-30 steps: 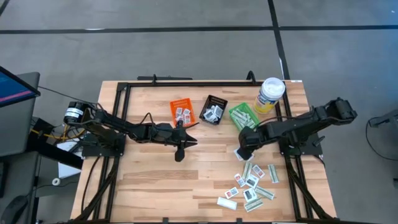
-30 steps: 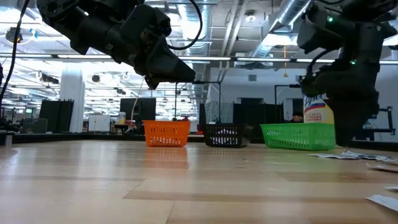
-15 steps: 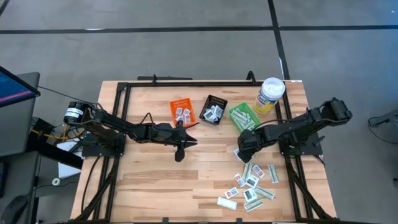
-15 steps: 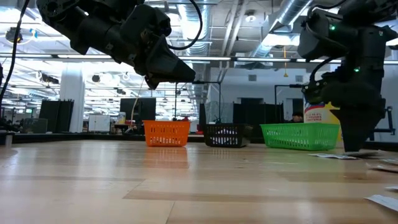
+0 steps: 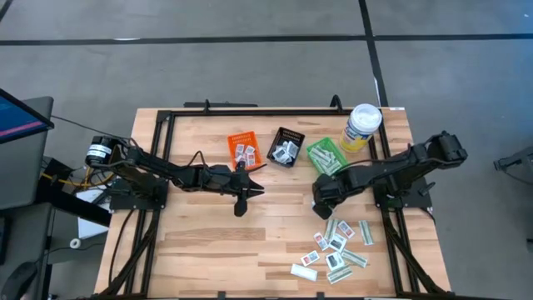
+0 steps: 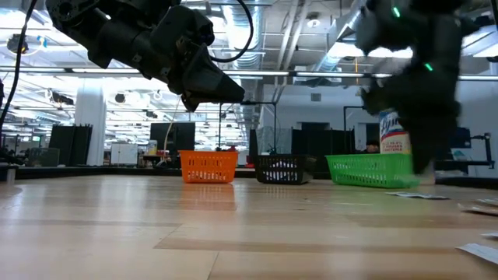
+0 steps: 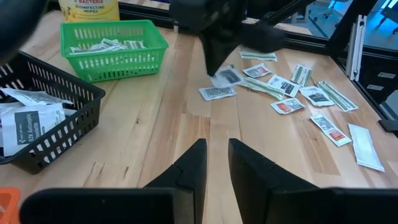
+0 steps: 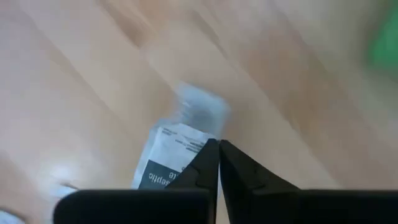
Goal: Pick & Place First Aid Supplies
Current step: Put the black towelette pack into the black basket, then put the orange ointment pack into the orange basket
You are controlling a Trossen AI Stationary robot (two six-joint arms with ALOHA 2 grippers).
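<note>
The first aid supplies are small flat packets. Several lie loose (image 5: 337,246) near the table's right front, and more fill the orange bin (image 5: 243,150), the black bin (image 5: 287,147) and the green bin (image 5: 326,156). My right gripper (image 5: 320,200) points down just in front of the green bin, shut on a white packet with dark print (image 8: 171,155). Another packet (image 7: 217,93) lies flat on the wood beside it. My left gripper (image 5: 258,170) hovers above the table's middle, in front of the orange bin. Its fingers (image 7: 193,168) stand slightly open with nothing between them. My right gripper pinches the white packet by one corner (image 8: 198,148) between its two fingertips, coming from above and pointing down. The rest of the packet sticks out to one side of the fingers. I cannot tell whether it is clear of the wood.
A white-lidded yellow canister (image 5: 362,127) stands at the far right corner behind the green bin. A black frame rail (image 5: 250,111) runs along the table's far edge. Bare wood lies between the two grippers and across the near left (image 5: 208,242).
My right gripper has moved a little toward the table's near side, still pointing down. My left arm has kept still.
</note>
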